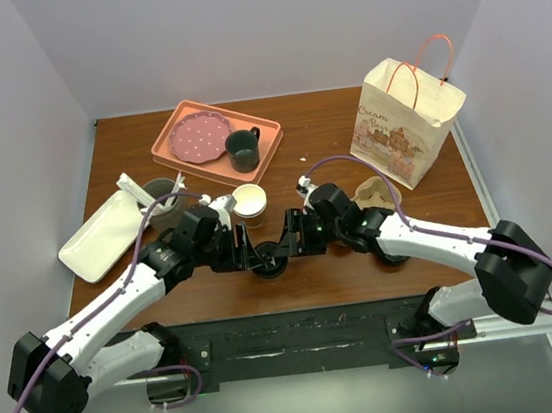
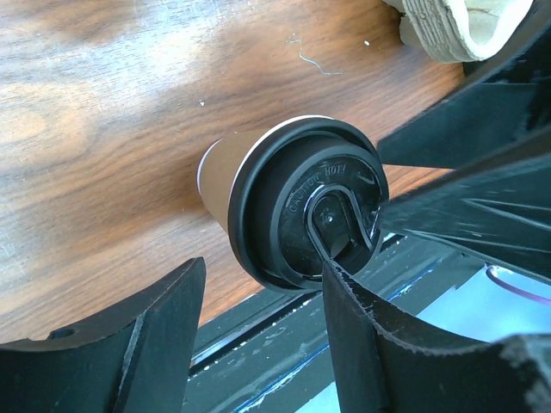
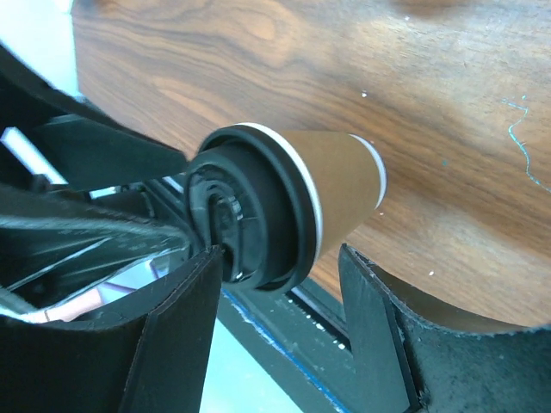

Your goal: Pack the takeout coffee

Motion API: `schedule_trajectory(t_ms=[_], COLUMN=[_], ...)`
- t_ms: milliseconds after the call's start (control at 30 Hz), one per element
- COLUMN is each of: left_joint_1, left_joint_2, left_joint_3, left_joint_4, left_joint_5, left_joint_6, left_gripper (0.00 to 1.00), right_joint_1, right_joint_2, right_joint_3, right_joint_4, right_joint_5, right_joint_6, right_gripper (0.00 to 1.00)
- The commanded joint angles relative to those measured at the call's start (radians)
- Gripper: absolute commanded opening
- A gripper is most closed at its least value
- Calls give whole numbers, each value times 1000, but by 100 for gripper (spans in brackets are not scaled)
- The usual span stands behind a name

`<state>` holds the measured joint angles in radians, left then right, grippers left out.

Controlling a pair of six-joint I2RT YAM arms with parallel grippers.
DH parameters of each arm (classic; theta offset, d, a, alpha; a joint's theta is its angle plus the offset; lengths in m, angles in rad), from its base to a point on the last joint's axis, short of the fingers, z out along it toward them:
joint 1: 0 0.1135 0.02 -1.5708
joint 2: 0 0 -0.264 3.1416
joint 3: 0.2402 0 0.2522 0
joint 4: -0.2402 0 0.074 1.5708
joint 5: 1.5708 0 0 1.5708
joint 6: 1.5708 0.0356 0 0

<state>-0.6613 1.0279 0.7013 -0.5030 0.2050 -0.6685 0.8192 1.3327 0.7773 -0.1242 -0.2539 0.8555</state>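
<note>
The takeout coffee is a tan paper cup with a black lid, upright near the table's front edge between both arms. In the left wrist view its lid faces the camera. My left gripper is open: one finger lies over the lid top, and the other stands apart from the brown body with bare wood between. My right gripper is open too. One of its fingers is in front of the lid and the other beside the cup's body. From above, both grippers meet at the cup.
A paper bag with red handles stands at the back right. A pink tray holds a pink plate and a dark green mug. Also here: a white dish, a grey cup, an open paper cup and a pulp carrier.
</note>
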Motion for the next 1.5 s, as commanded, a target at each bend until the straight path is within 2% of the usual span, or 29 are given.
schedule_trajectory(t_ms=[0, 67, 233, 367, 700, 800, 1033, 1200, 1467], left_joint_1=[8, 8, 17, 25, 74, 94, 140, 157, 157], left_joint_2=[17, 37, 61, 51, 67, 61, 67, 83, 100], left_joint_3=[33, 33, 20, 20, 182, 181, 107, 50, 9], left_joint_4=[6, 7, 11, 9, -104, -117, -77, -6, 43], left_joint_5=[-4, -15, -21, -4, 27, 25, 77, 148, 186], left_joint_6=[35, 44, 47, 50, 109, 115, 104, 95, 90], left_gripper=[60, 58, 56, 57, 58, 55, 33, 25, 25], right_joint_1=[3, 5, 5, 5, 3, 6, 5, 5, 3], right_joint_2=[28, 37, 45, 42, 43, 42, 40, 43, 45], right_joint_3=[-7, -15, -53, -98, -112, -112, -108, -104, -96], right_joint_4=[57, 67, 89, 97, 74, 69, 67, 67, 55], right_joint_5=[-10, -10, 1, 7, 27, 28, 25, 24, 21], right_joint_6=[-29, -30, -26, -24, -42, -44, -42, -39, -41], right_gripper=[58, 55, 41, 38, 33, 32, 31, 31, 31])
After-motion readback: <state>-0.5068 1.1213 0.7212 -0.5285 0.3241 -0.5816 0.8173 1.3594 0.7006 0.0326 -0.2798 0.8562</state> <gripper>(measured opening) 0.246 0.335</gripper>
